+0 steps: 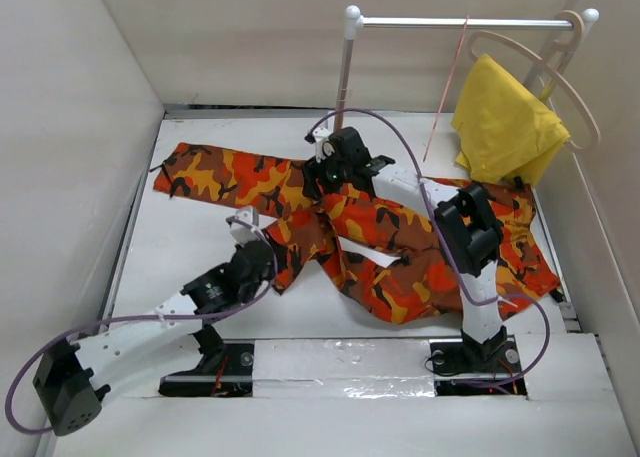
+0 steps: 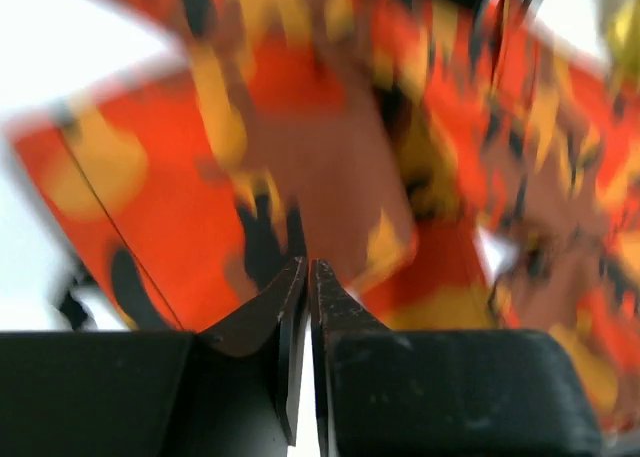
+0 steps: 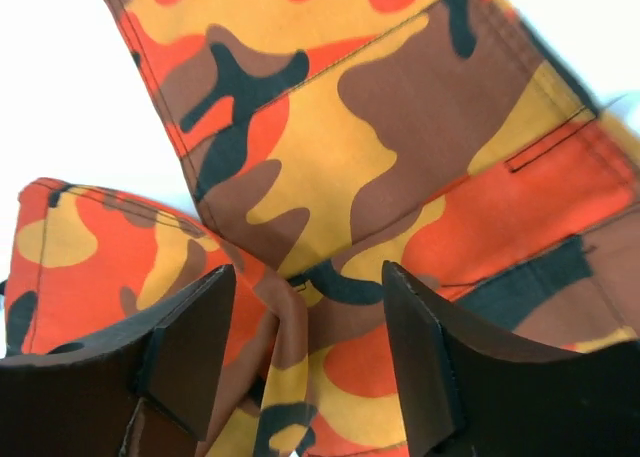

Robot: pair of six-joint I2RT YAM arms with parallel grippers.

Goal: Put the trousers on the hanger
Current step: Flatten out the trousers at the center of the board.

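The camouflage trousers (image 1: 400, 247) lie spread across the table from the far left to the right, with one leg folded back near the middle. The thin pink wire hanger (image 1: 447, 87) hangs edge-on from the rail at the back. My left gripper (image 1: 266, 259) is shut at the edge of the folded leg; in the left wrist view its tips (image 2: 308, 265) meet against blurred cloth (image 2: 330, 157), and no cloth shows between the jaws. My right gripper (image 1: 322, 174) is open low over the trousers, its fingers (image 3: 195, 327) straddling a raised fold (image 3: 300, 307).
A beige wooden hanger (image 1: 560, 72) with a plain yellow cloth (image 1: 505, 122) hangs at the right end of the rail (image 1: 450, 22). The rail's post (image 1: 345, 77) stands just behind my right gripper. White walls enclose the table on three sides.
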